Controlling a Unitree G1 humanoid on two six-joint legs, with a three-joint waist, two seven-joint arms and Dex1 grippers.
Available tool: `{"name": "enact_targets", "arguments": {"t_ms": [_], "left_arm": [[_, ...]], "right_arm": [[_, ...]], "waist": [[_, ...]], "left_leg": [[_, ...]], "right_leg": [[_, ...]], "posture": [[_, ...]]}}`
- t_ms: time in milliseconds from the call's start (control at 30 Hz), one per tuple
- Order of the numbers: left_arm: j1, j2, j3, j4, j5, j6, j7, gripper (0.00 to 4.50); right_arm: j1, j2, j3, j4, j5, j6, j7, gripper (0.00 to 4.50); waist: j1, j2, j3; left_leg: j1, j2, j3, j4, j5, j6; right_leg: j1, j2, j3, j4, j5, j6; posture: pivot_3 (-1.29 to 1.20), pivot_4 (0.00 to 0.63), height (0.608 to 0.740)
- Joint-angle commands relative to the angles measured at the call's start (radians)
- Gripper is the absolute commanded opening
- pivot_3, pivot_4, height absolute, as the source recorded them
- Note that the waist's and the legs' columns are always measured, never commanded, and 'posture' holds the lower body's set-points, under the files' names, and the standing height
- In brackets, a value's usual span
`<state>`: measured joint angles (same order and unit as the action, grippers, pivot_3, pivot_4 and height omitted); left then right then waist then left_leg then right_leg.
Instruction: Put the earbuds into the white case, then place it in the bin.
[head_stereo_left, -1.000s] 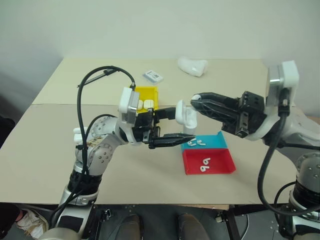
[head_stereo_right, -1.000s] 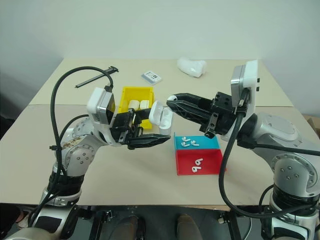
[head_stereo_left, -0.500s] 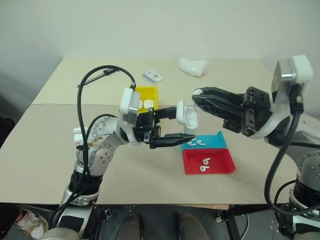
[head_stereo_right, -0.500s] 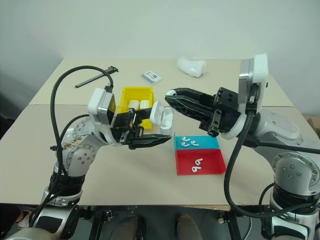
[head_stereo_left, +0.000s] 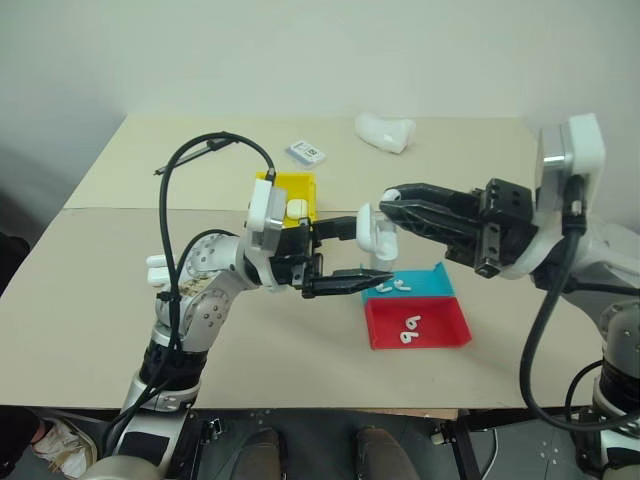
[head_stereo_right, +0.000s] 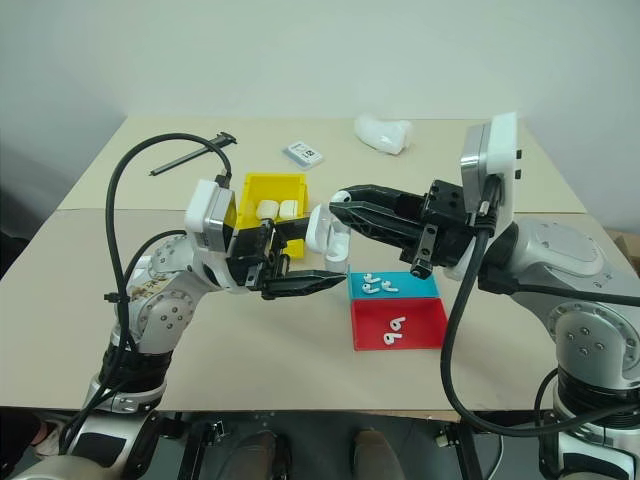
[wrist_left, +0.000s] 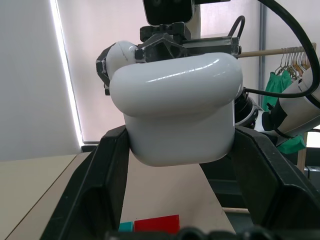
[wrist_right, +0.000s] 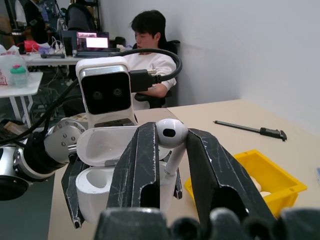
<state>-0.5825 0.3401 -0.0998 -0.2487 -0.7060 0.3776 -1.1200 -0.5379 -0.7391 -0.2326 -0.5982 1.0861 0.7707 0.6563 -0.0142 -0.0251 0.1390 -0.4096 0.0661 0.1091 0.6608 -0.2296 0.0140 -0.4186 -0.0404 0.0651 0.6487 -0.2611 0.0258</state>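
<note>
Earbud (wrist_right: 171, 133): centre frame, pinched between right gripper (wrist_right: 167, 150) fingers, above open white case (head_stereo_left: 374, 231). Case clamped in left gripper (wrist_left: 177, 165), held above table (head_stereo_left: 100, 290). Further earbuds (head_stereo_left: 392, 285) in blue-and-red tray (head_stereo_left: 440, 325), lower right. Yellow bin (head_stereo_right: 255, 190), centre left, holding two more cases (head_stereo_right: 276, 209).

The bin (head_stereo_right: 268, 200) lies left of the tray (head_stereo_right: 396, 322), with loose earbuds (head_stereo_right: 377, 285) in the tray's far half.

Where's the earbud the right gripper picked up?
Pinched in the right gripper, the earbud hangs just above the open white case held by the left gripper.
</note>
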Motion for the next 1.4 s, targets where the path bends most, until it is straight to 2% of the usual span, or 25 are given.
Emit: {"name": "enact_targets", "arguments": {"t_ms": [33, 400, 767, 900, 1067, 1200, 1267, 1333, 1400], "left_arm": [[-0.011, -0.013, 0.021, -0.030, -0.015, -0.021, 0.013, 2.78], [-0.011, -0.016, 0.020, -0.031, -0.017, -0.020, 0.015, 2.78], [-0.022, -0.019, 0.028, -0.016, -0.011, -0.031, 0.015, 2.78], [-0.022, -0.017, 0.033, -0.015, -0.010, -0.034, 0.017, 2.78], [-0.010, 0.009, 0.061, -0.019, -0.018, -0.030, 0.021, 2.78], [-0.002, 0.026, 0.081, -0.024, -0.021, -0.026, 0.019, 2.78], [0.005, 0.029, 0.092, -0.033, -0.026, -0.020, 0.029, 2.78], [0.018, 0.034, 0.096, -0.048, -0.028, -0.015, 0.035, 2.78], [0.027, 0.035, 0.097, -0.058, -0.024, -0.016, 0.041, 2.78]], "right_arm": [[0.013, -0.024, 0.020, -0.017, -0.014, -0.007, 0.031, 0.63], [0.029, -0.034, 0.035, -0.024, -0.040, -0.019, 0.037, 0.63], [0.032, -0.050, 0.022, -0.010, -0.045, -0.037, 0.062, 4.27], [0.019, -0.064, 0.010, 0.020, -0.076, -0.048, 0.059, 4.27], [-0.023, -0.171, -0.009, 0.136, -0.183, -0.079, 0.133, 4.27], [-0.072, -0.288, 0.128, 0.227, -0.361, -0.128, 0.276, 4.27], [-0.153, -0.330, 0.325, 0.290, -0.567, -0.158, 0.330, 4.27], [-0.264, -0.312, 0.511, 0.382, -0.723, -0.154, 0.398, 4.27], [-0.362, -0.258, 0.627, 0.488, -0.811, -0.146, 0.465, 4.27]], "waist": [[0.000, 0.000, 0.000], [0.000, 0.000, 0.000], [0.000, 0.000, 0.000], [0.000, 0.000, 0.000], [0.001, 0.000, 0.000], [-0.002, 0.000, 0.000], [-0.008, 0.001, 0.000], [-0.015, 0.001, 0.000], [-0.018, 0.001, 0.000]], "left_leg": [[0.000, 0.000, 0.000, 0.000, 0.000, 0.000], [0.000, 0.000, 0.000, 0.000, 0.000, 0.000], [0.000, 0.000, 0.000, 0.000, 0.000, 0.000], [0.000, 0.000, 0.000, 0.000, 0.000, 0.000], [0.000, 0.000, 0.000, 0.000, 0.000, 0.000], [0.000, 0.000, 0.001, 0.000, 0.000, 0.000], [0.000, 0.000, 0.001, 0.000, 0.000, 0.000], [0.001, 0.001, 0.002, 0.000, 0.000, 0.000], [0.001, 0.001, 0.002, 0.000, 0.000, 0.000]], "right_leg": [[0.000, 0.000, 0.000, 0.000, 0.000, 0.000], [-0.001, 0.000, 0.000, 0.000, 0.000, 0.000], [-0.001, 0.000, 0.000, 0.000, 0.000, 0.000], [0.000, 0.000, 0.000, 0.000, 0.000, 0.000], [0.000, 0.000, 0.000, 0.000, 0.000, 0.000], [-0.001, 0.000, 0.000, 0.000, 0.000, 0.000], [-0.001, 0.000, 0.001, 0.000, 0.000, 0.000], [-0.002, 0.000, 0.002, 0.000, 0.000, 0.000], [-0.002, 0.001, 0.002, 0.000, 0.000, 0.000]], "posture": [[0.00, 0.150, 0.740], [0.00, 0.150, 0.740], [0.00, 0.150, 0.740], [0.00, 0.150, 0.740], [0.00, 0.150, 0.740], [0.00, 0.150, 0.740], [0.00, 0.150, 0.740], [0.00, 0.150, 0.740], [0.00, 0.150, 0.740]]}}
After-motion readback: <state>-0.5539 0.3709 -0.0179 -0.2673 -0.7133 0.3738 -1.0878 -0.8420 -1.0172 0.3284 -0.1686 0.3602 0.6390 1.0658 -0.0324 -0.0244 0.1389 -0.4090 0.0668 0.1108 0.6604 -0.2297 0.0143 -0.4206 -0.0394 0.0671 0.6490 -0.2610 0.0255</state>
